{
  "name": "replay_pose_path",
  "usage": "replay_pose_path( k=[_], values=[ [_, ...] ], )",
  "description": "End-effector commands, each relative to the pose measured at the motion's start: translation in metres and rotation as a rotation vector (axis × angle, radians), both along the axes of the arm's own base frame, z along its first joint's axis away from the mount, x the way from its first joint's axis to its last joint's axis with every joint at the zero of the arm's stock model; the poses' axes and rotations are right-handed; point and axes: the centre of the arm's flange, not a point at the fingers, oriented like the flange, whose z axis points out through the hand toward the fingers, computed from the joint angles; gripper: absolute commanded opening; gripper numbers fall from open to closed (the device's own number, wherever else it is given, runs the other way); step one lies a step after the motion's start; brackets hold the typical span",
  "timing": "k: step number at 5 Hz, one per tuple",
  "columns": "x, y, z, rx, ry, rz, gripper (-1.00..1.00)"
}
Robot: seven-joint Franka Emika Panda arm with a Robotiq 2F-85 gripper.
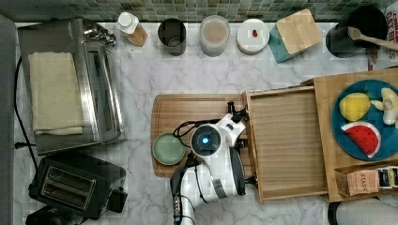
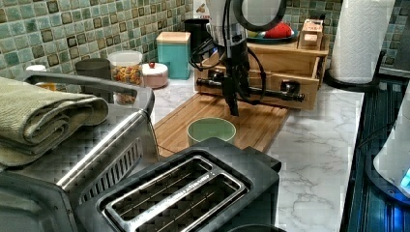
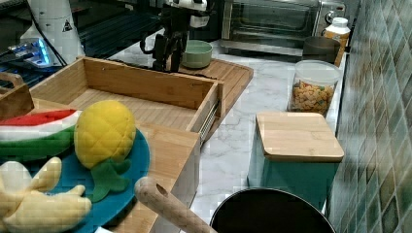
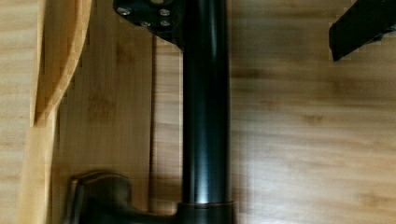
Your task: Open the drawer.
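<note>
top view: straight down over the counter
left view: low, beside the toaster [image 2: 193,193], facing the drawer [image 2: 270,63]
right view: beside the blue plate [image 3: 124,187], facing opposite
wrist view: close on the handle [image 4: 205,107]

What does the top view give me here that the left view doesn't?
Top view alone: the drawer's bare inside, pulled far out from under the top panel over the cutting board, and most of the blue plate of fruit.

Left view alone: the drawer's front face with its black bar handle, the gripper hanging in front of the bar, and a paper towel roll.

Both: the green bowl on the board, the toaster, and the drawer open.
</note>
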Motion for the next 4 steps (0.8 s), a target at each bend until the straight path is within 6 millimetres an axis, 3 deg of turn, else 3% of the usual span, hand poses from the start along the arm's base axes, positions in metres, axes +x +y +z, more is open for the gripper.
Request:
replay_pose_path(
  k=[1, 4],
  values=[
    [0.0019, 0.0931, 0.0267, 0.042, -0.121, 0.119, 1.00],
    [0.0021, 0.0931, 0.0269, 0.042, -0.121, 0.119, 1.00]
  ],
)
